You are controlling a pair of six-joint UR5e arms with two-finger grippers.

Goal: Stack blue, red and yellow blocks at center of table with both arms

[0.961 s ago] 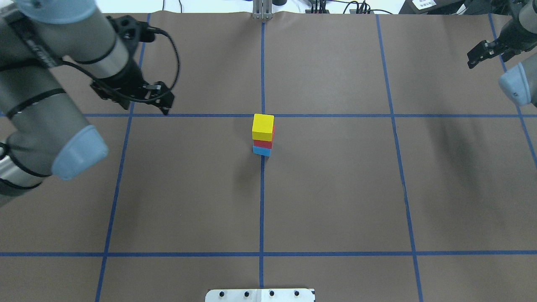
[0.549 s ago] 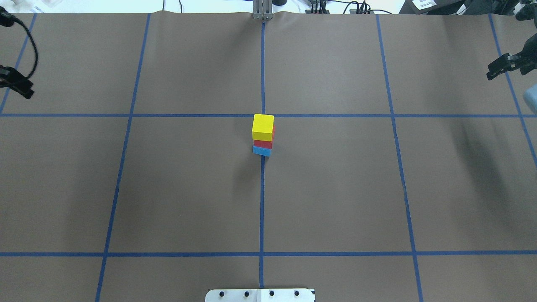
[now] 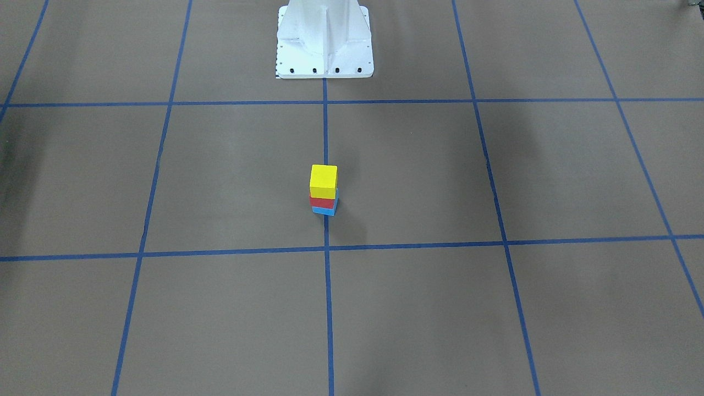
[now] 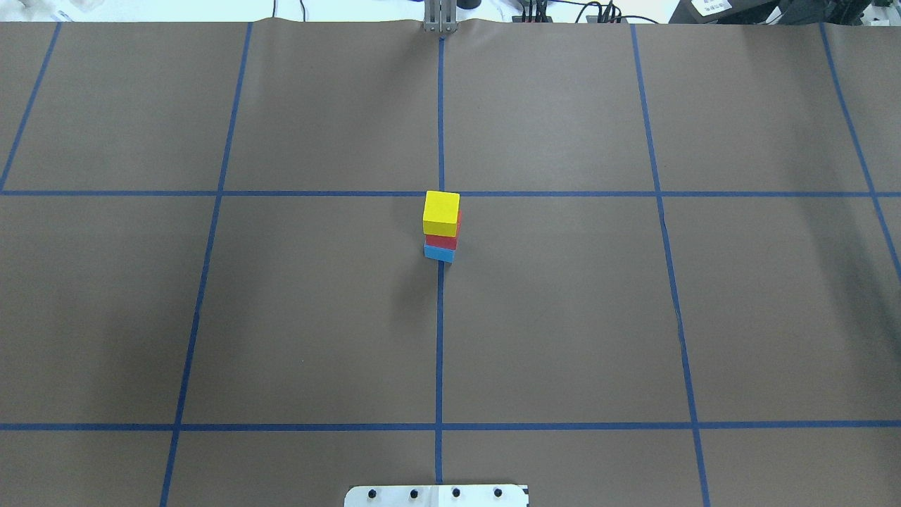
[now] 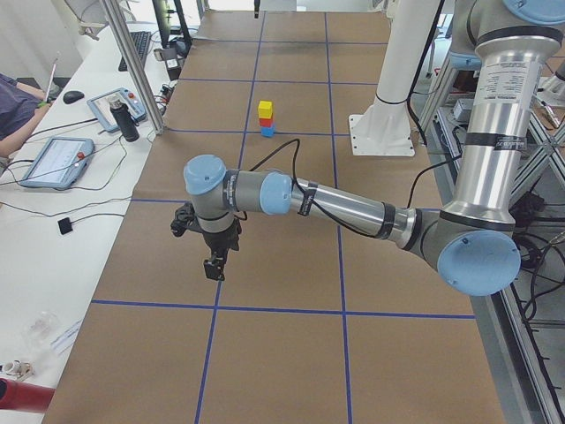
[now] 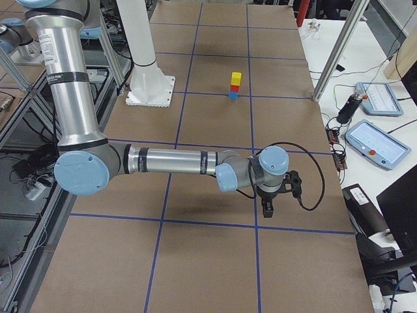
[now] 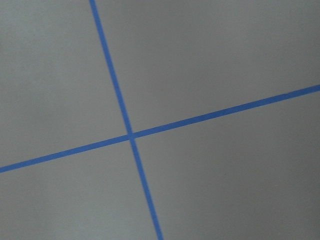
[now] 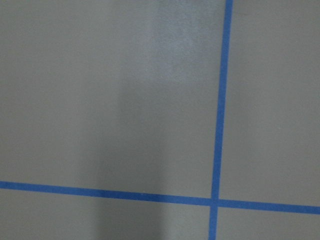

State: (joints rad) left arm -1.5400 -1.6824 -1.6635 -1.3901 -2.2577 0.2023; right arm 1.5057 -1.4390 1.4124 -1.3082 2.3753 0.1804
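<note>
The three blocks stand as one stack at the middle of the table [image 4: 563, 317], on the centre tape line. The yellow block [image 4: 442, 211] is on top, the red block [image 4: 442, 241] under it, and the blue block [image 4: 438, 253] at the bottom. Nothing touches the stack. My left gripper [image 5: 214, 268] hangs over the table's left end, far from the stack, and shows only in the exterior left view. My right gripper [image 6: 267, 210] hangs over the right end and shows in the exterior right view and at the top edge of the exterior left view. I cannot tell whether either is open or shut. Both wrist views show only bare table and tape lines.
The white pedestal [image 3: 324, 38] stands at the robot's side of the table. A metal post [image 4: 440, 17] rises at the far edge. Side benches hold tablets [image 5: 57, 159] [image 6: 378, 143], and a person's arm [image 5: 18, 115] rests on one.
Both arms have swung outward and left the overhead view, the left arm to the left and the right arm to the right. The stack has not moved.
</note>
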